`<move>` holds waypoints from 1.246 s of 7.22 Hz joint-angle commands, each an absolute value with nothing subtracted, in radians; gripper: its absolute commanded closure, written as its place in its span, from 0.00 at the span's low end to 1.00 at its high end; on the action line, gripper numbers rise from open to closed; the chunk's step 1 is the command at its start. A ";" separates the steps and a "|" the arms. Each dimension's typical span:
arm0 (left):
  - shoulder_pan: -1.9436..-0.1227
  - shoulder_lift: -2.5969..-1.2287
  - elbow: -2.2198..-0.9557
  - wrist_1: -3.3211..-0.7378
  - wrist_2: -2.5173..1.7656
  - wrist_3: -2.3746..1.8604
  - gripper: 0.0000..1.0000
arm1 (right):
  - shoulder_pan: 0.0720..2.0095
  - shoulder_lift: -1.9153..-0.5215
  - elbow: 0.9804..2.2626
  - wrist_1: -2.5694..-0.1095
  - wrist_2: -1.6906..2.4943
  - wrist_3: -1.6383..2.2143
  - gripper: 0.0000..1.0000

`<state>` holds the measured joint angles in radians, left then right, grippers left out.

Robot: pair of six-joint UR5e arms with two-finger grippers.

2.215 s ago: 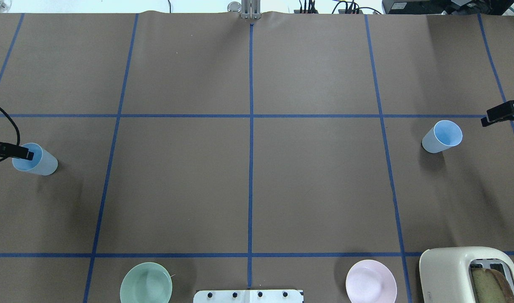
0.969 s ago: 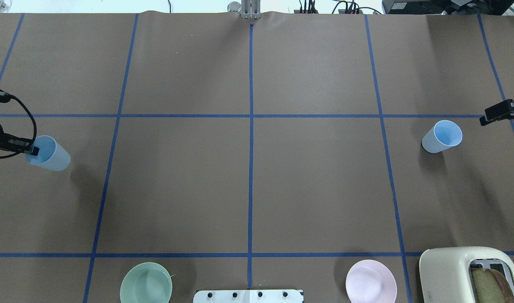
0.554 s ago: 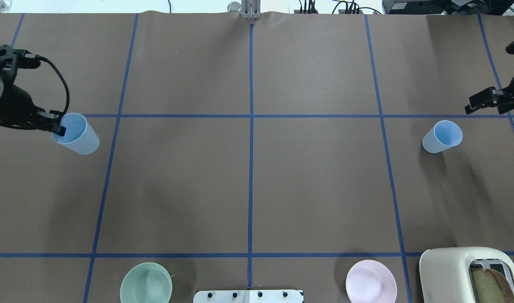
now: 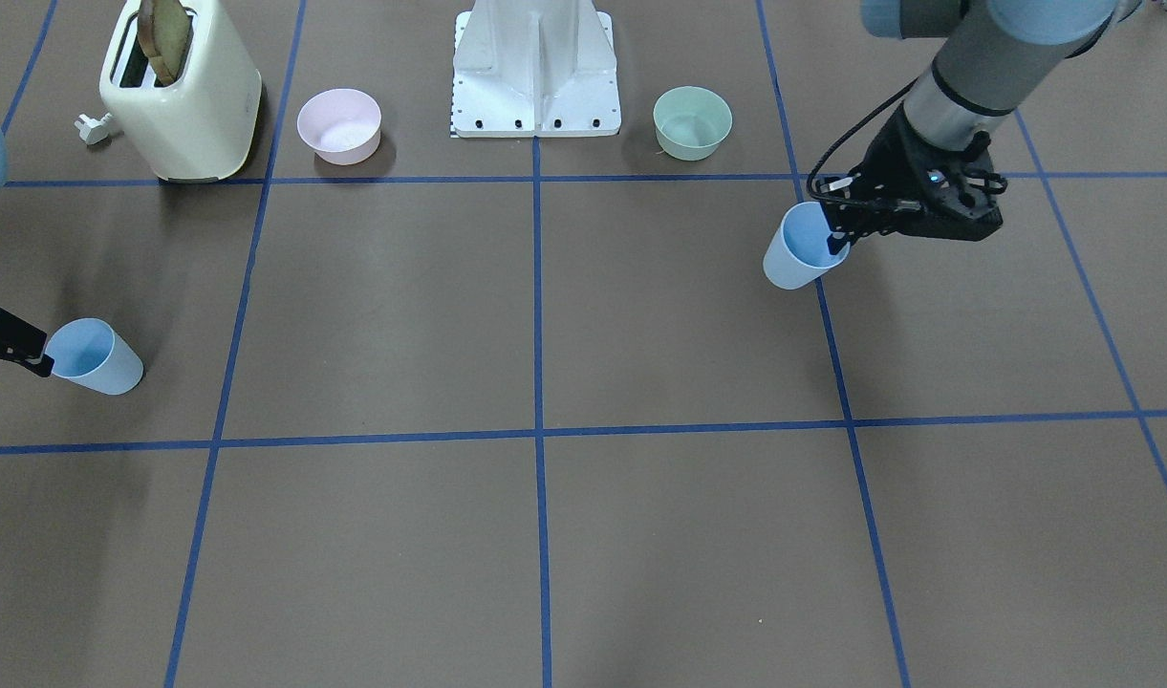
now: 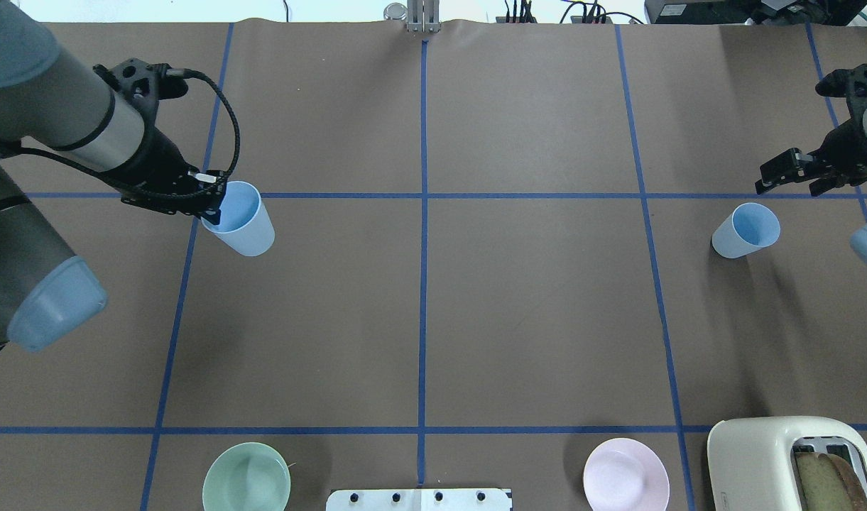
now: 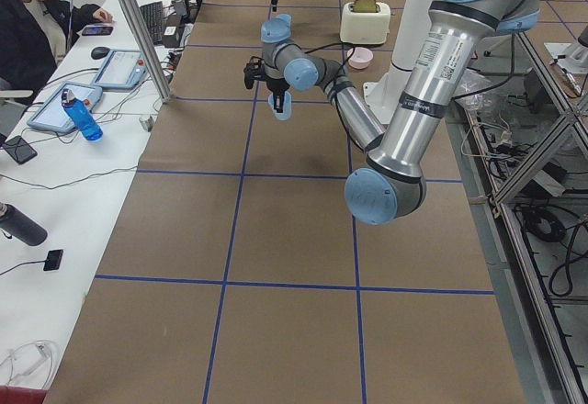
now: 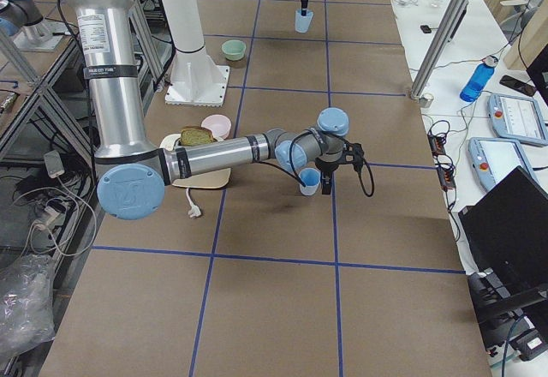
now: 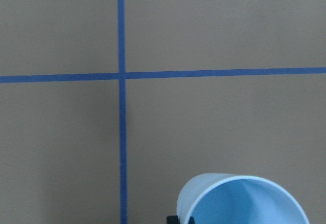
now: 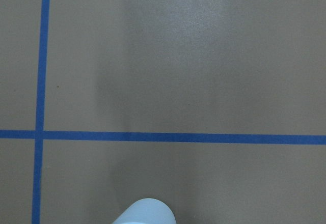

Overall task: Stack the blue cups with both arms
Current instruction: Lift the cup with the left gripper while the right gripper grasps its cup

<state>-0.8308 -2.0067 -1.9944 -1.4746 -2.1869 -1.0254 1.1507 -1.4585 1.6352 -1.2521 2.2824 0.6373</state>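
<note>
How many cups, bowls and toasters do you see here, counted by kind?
Blue cups: 2
Bowls: 2, the green bowl and the pink bowl
Toaster: 1
Total: 5

Left gripper (image 5: pixel 211 204), nine o'clock, jaws pinching a blue cup (image 5: pixel 243 226) at its rim; right gripper (image 5: pixel 777 172) hovers at three o'clock.

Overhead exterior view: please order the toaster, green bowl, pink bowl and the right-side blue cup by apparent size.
1. toaster, though the frame cuts it off
2. green bowl and pink bowl, which look alike
3. blue cup, smallest
</note>
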 commanded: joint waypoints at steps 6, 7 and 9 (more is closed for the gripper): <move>-0.792 -2.091 -1.959 -1.447 -2.148 -1.075 1.00 | 1.105 -1.499 1.649 -1.250 2.273 0.641 0.00; -0.792 -2.097 -1.956 -1.447 -2.149 -1.077 1.00 | 1.097 -1.499 1.646 -1.250 2.267 0.646 0.00; -0.792 -2.102 -1.954 -1.447 -2.149 -1.078 1.00 | 1.088 -1.500 1.644 -1.249 2.258 0.646 0.00</move>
<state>-0.7916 -2.0993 -1.9552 -1.4466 -2.1489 -1.0770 1.0930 -1.4991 1.6455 -1.2500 2.2623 0.6446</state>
